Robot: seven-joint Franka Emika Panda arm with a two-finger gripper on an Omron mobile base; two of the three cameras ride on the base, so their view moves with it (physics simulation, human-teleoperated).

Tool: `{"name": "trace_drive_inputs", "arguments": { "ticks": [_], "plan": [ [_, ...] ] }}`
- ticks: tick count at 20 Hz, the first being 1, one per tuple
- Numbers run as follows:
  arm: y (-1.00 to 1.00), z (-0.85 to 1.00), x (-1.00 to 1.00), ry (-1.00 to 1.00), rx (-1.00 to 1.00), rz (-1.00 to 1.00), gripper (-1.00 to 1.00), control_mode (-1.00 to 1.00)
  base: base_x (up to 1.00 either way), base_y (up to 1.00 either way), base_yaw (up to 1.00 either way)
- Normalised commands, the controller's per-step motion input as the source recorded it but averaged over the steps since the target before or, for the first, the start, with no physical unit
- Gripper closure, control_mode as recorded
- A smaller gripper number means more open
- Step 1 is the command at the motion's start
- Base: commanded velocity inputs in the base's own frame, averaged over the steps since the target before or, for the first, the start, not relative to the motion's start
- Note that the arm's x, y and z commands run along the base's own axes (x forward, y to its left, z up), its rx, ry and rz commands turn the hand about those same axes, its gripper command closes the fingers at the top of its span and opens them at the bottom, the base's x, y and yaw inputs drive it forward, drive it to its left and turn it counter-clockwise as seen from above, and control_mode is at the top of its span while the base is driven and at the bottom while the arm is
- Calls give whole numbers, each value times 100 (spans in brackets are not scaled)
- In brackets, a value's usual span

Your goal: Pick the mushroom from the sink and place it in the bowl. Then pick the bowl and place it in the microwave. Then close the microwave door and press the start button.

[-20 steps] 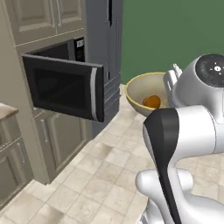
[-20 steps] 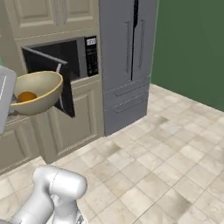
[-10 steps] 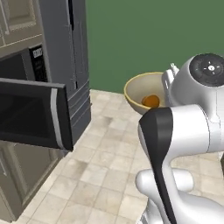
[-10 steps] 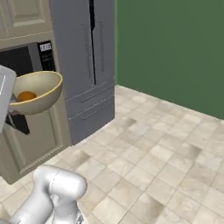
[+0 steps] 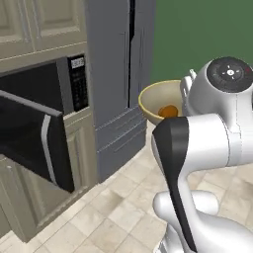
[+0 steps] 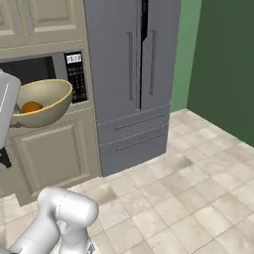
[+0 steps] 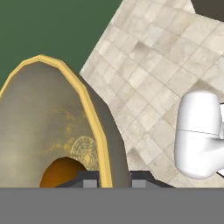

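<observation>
One bowl (image 7: 48,127) — one mushroom (image 7: 59,173) inside — rim in the clenched end effector (image 7: 114,181) (microwave door (image 5: 32,143) open).

Microwave door (image 5: 34,143) swung wide, jutting into the room, microwave (image 5: 37,89) cavity open behind it, tall grey fridge (image 6: 131,74) just beside, tiled floor (image 6: 188,198) open.

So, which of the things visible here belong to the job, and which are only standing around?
Belonging to the job:
- bowl, held at its rim by the gripper
- mushroom inside the bowl
- microwave
- microwave door, open

Only standing around:
- grey refrigerator
- cream cabinets
</observation>
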Motion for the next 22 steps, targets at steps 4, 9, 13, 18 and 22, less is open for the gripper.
{"name": "trace_drive_inputs", "arguments": {
  "ticks": [4,9,13,18,22],
  "plan": [
    [0,0,0,0,0,0,100,100,57,-42,68],
    [0,0,0,0,0,0,100,100,41,-31,57],
    [0,0,0,0,0,0,100,100,63,-23,42],
    [0,0,0,0,0,0,100,100,47,-70,44],
    [0,0,0,0,0,0,100,100,36,-60,42]
  ]
}}
